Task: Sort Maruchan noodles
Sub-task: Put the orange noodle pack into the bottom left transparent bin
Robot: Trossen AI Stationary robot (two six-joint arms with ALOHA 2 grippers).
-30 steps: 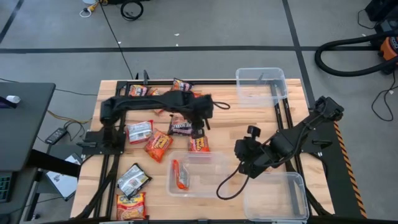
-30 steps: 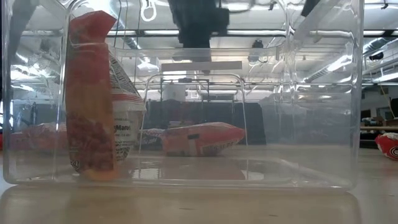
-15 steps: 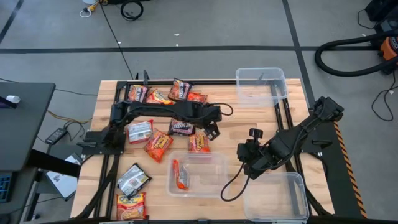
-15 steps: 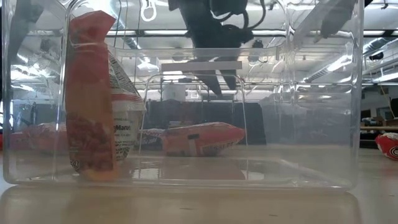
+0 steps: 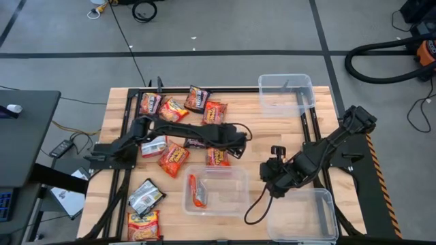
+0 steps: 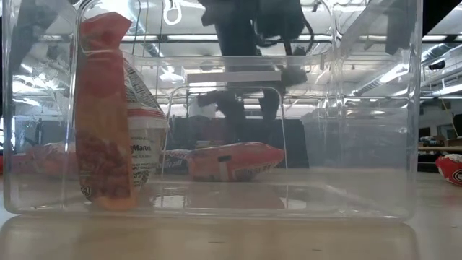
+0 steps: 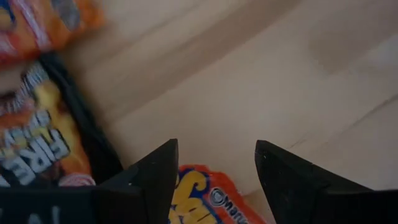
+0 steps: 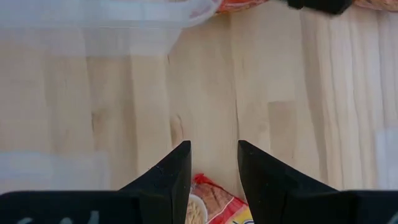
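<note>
Remote desk, overhead camera: my left gripper point(image 5: 228, 145) hangs near the centre of the pale wooden table point(image 5: 272, 129), fingers point(image 7: 155, 174) spread wide and empty, directly over an orange-red flat plastic ramen packet point(image 5: 218, 157) lying on the boards. In the wrist camera that packet point(image 7: 200, 202) shows between the two fingers, with a dark "FIRE" plastic packet point(image 7: 43, 146) beside it.

At five o'clock from the centre, my right gripper point(image 5: 267, 177) sits between two clear rectangular plastic bins, its fingers point(image 8: 165, 177) part open and empty, well above the table.

The middle clear bin point(image 5: 235, 173), at six o'clock, holds one orange-red packet standing on edge point(image 5: 195, 191). A second clear bin point(image 5: 303, 218) sits at five o'clock and a third clear bin point(image 5: 286, 85) at one o'clock.

Four loose packets point(image 5: 174, 107) line the eleven o'clock edge. A silver-white packet point(image 5: 153, 144) and an orange packet point(image 5: 174, 160) lie at nine o'clock, and two more packets point(image 5: 144, 211) at seven.
</note>
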